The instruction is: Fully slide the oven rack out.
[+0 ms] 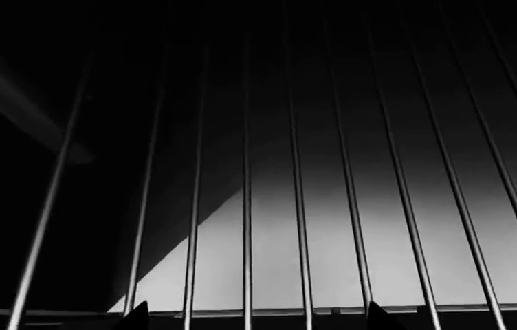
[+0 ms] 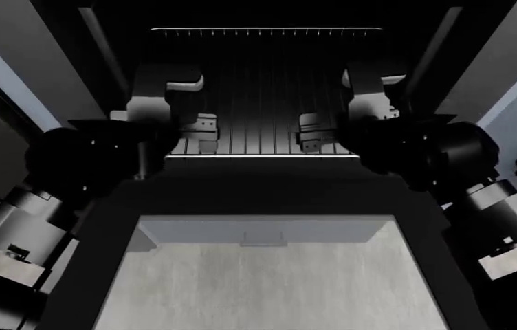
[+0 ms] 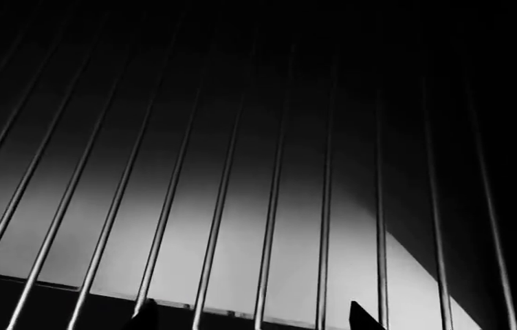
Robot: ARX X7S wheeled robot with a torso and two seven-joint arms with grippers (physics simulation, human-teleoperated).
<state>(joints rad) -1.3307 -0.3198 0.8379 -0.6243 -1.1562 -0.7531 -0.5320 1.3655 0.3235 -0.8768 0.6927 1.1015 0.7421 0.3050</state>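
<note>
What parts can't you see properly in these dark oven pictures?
- Silvery wire oven rack: in the head view, both black arms cover its front corners.
- Left gripper: the left wrist view's edge cuts off all but two fingertips, so its grip is unclear.
- Right gripper: likewise in the right wrist view.

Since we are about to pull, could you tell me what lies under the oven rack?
Through the oven rack wires, both wrist views show a pale lit surface below, half in shadow. The open oven door lies lower, in front. Anything deeper under the rack is too dark to see.
</note>
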